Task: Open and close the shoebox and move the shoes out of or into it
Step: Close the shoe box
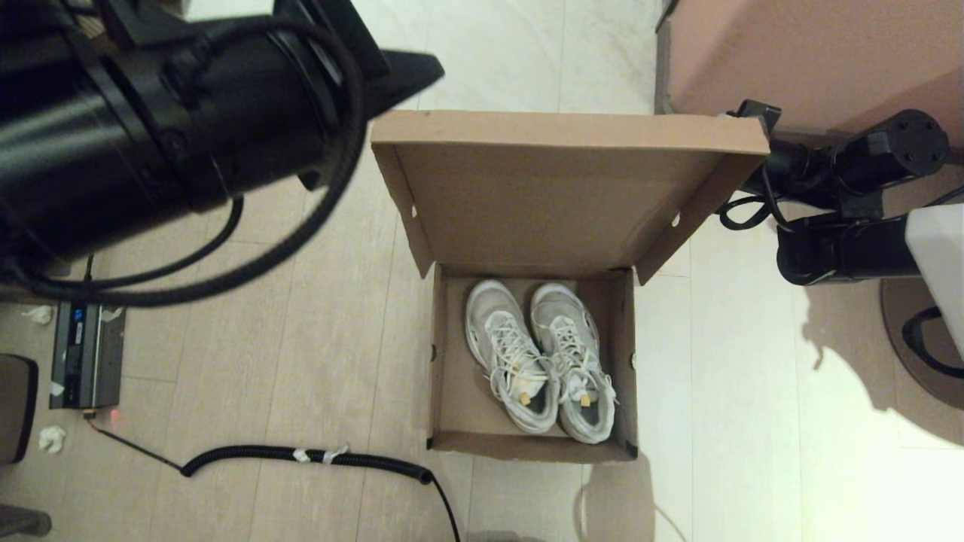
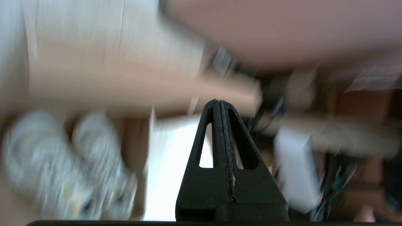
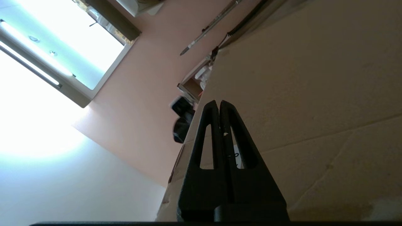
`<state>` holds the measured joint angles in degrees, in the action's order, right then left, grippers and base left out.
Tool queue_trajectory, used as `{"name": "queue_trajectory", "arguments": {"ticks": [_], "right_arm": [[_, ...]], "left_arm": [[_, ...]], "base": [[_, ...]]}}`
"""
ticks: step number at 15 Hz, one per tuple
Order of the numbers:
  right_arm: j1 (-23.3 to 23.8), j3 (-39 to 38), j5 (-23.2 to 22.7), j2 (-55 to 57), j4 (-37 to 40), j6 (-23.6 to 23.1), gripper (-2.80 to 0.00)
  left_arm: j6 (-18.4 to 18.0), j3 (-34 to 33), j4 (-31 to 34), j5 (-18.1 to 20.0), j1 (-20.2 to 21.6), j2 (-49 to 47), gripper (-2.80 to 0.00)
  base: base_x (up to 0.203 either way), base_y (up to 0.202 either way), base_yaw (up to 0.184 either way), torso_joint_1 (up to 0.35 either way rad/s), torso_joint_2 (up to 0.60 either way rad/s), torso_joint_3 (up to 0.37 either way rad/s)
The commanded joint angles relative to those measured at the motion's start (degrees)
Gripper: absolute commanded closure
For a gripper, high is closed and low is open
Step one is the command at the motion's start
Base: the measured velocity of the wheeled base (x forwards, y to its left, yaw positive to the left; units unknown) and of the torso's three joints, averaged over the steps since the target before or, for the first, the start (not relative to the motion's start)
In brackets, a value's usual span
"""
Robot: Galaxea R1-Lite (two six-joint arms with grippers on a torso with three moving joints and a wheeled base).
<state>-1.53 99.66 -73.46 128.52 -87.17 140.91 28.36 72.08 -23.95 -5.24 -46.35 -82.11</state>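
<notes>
The brown cardboard shoebox (image 1: pixel 452 361) stands on the floor with its hinged lid (image 1: pixel 557 188) raised at the far side. Two white lace-up shoes (image 1: pixel 538 357) lie side by side inside it. My left gripper (image 1: pixel 439 74) is shut and empty, high above the lid's far-left corner. Its wrist view shows the shut gripper (image 2: pixel 218 101), blurred shoes (image 2: pixel 62 163) and the lid (image 2: pixel 125 84). My right arm (image 1: pixel 828 173) reaches behind the lid's right edge, and its fingertips are hidden there. The right gripper (image 3: pixel 219 102) is shut, close against the lid's outer face (image 3: pixel 314 94) by a white label (image 3: pixel 236 155).
A pinkish-brown furniture block (image 1: pixel 813 53) stands far right, just behind my right arm. On the floor at left are a black device (image 1: pixel 86 354), a coiled black cable (image 1: pixel 301 455) and paper scraps (image 1: pixel 53 438). A round dark base (image 1: pixel 919 339) sits at the right edge.
</notes>
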Motion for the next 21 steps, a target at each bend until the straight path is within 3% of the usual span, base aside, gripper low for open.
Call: {"name": "queue_trajectory", "arguments": {"ticks": [1, 4, 8, 11, 15, 21], "right_arm": [[-0.23, -2.06, -0.54, -1.82, -0.49, 0.77, 0.00], [-0.20, -8.12, -0.66, -4.73, -0.49, 0.53, 0.00], [0.80, -13.95, -1.86, -7.82, -0.49, 0.07, 0.00], [2.34, -16.72, -2.29, -9.32, -0.49, -0.86, 0.00], [4.87, -17.26, -3.23, -9.86, -0.49, -1.52, 0.00], [1.24, -17.15, -7.58, -10.13, -0.49, -1.43, 0.00]], "left_arm": [[0.14, 3.58, -0.22, 0.10, 0.94, 0.53, 0.00], [0.50, 4.24, -1.78, 0.25, 7.02, -7.36, 0.00], [0.85, 4.33, -13.46, 1.01, 13.78, -24.75, 0.00], [0.74, 11.08, -20.34, 3.30, 18.56, -36.10, 0.00], [0.61, 8.59, -20.26, 4.59, 19.27, -30.97, 0.00], [0.44, 7.89, -6.86, 6.02, 18.73, -18.60, 0.00]], "base": [[0.000, 0.000, 0.000, 0.000, 0.00, 0.000], [0.000, 0.000, 0.000, 0.000, 0.00, 0.000], [0.000, 0.000, 0.000, 0.000, 0.00, 0.000], [0.000, 0.000, 0.000, 0.000, 0.00, 0.000], [0.000, 0.000, 0.000, 0.000, 0.00, 0.000], [0.000, 0.000, 0.000, 0.000, 0.00, 0.000]]}}
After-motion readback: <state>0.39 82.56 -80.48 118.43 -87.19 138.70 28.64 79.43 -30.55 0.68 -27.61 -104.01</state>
